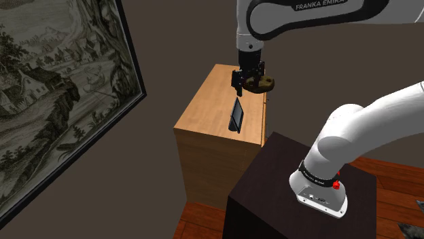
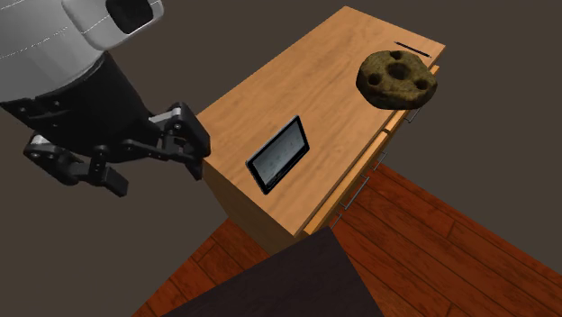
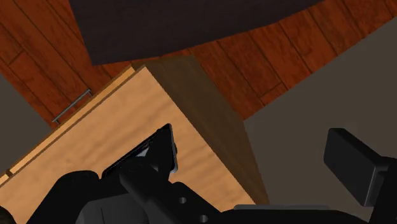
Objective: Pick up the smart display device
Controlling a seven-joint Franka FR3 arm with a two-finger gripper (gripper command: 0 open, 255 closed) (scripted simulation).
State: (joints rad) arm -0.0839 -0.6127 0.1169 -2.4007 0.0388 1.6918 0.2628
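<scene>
The smart display [image 1: 238, 114] is a thin dark slab with a grey screen. It stands tilted near the front edge of a wooden cabinet top [image 1: 207, 108]. It also appears in the second exterior view as display [image 2: 279, 153], on cabinet [image 2: 270, 90]. My black gripper [image 1: 250, 81] hangs open above the cabinet, well clear of the display. From the second exterior view the gripper [image 2: 149, 167] sits high, with its fingers spread. In the wrist view the display [image 3: 153, 147] lies beside one finger [image 3: 149, 184], not between the two of the gripper [image 3: 245, 175].
A brown lumpy object with holes [image 2: 398, 78] rests on the cabinet's far end, close to the gripper in the shoulder view. Drawer handles [image 2: 360, 187] line the cabinet front. The dark stand [image 1: 272, 183] sits close by on a wooden floor [image 2: 432, 252]. A framed picture [image 1: 54, 88] hangs on the wall.
</scene>
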